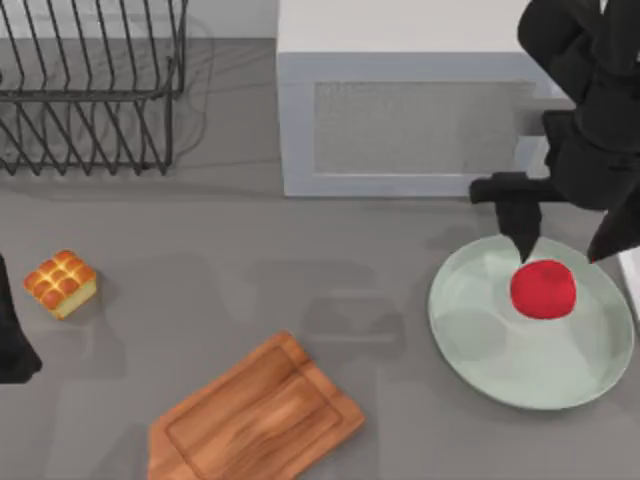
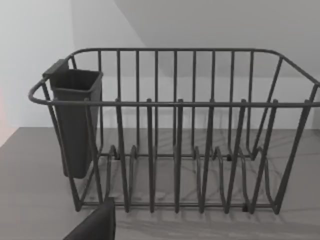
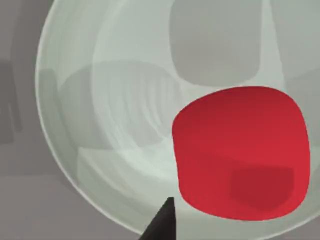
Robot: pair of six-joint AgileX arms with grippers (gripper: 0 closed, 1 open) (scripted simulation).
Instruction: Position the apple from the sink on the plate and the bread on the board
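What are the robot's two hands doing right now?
Right gripper: open, above the apple lying on the plate.
Left gripper: empty and idle, near the bread.

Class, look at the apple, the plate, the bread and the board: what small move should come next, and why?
Probably lift the right gripper straight up off the plate. The apple already sits on the plate, with the fingers spread apart over it. The bread lies on the table left of the board, near the left gripper, so it comes next.

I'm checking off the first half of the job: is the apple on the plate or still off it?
On it. The apple rests inside the plate rim, with the open right end effector just above it.
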